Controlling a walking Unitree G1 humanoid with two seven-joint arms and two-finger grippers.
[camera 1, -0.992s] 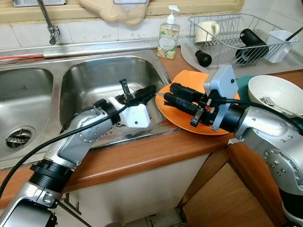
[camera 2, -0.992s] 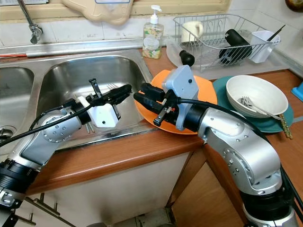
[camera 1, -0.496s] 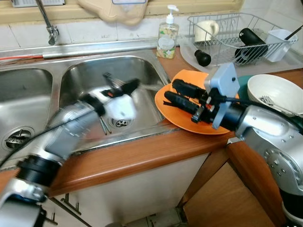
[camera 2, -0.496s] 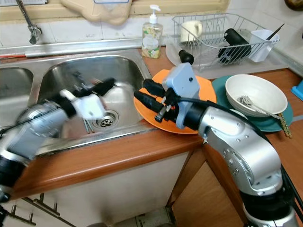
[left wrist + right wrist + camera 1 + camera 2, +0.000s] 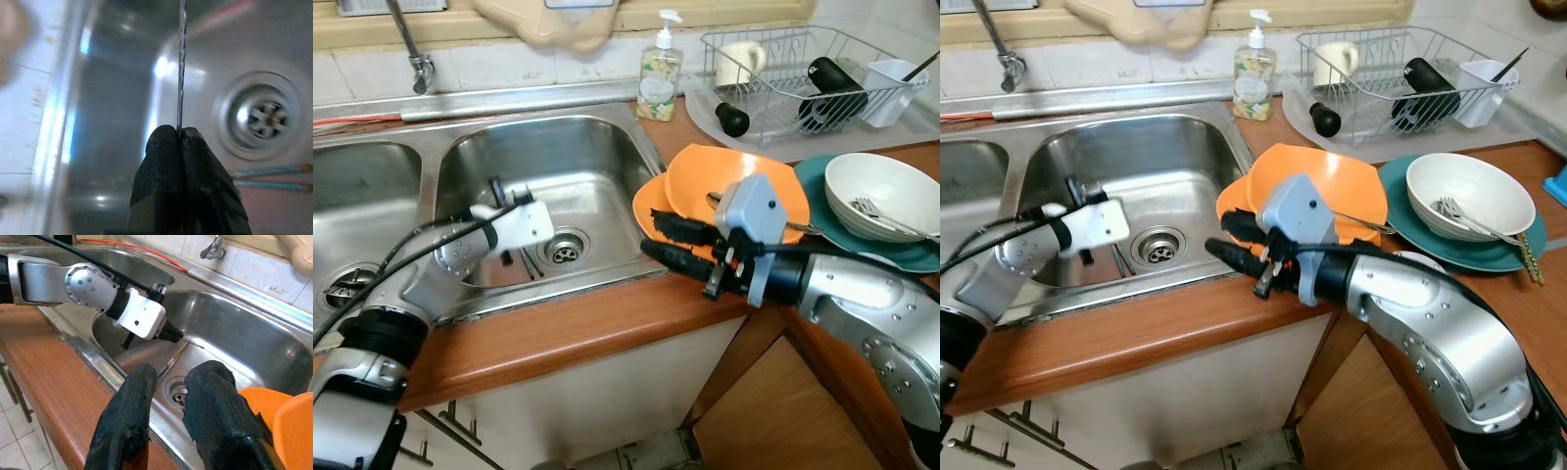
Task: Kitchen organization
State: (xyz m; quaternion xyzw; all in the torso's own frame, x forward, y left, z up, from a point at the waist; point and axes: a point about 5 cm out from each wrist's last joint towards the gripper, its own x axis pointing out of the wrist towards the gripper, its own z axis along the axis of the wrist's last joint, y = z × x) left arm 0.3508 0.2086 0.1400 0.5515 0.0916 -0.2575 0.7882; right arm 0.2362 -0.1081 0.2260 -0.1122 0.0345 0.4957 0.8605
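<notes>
Left wrist view: left gripper point(image 5: 181, 142) fingers pressed together on a thin metal utensil point(image 5: 182, 73), probably a knife or a fork handle seen edge-on; type not clear. It is held down inside the right sink basin point(image 5: 597, 162), above the basin floor, near the drain point(image 5: 566, 247). Chopsticks point(image 5: 175, 357) already lie on the basin floor beside the drain, two of them by the look.

Right gripper point(image 5: 671, 240) hovers over the counter edge point(image 5: 607, 313) just beside the orange plates point(image 5: 744, 186), fingers parted, nothing between them.

Risks, as judgement: the pinch is at the very tip of a thin, slick blade, so it may pivot or slip and drop crooked; a fall could clatter onto the chopsticks. The right gripper sits close to the plate rim, and a swing could nudge the stack off the counter.

Counts:
- orange plates: 2, stacked, upper one tilted
- teal plate point(image 5: 1518, 250): 1, under the white bowl point(image 5: 1474, 191)
- white bowl: 1, fork point(image 5: 1464, 217) inside
- dish rack point(image 5: 803, 73): 1, holding one mug point(image 5: 739, 61), one white cutlery cup point(image 5: 891, 93) and a black item
- soap bottle point(image 5: 661, 69): 1
- sink basins: 2
- tap point(image 5: 416, 49): 1
</notes>
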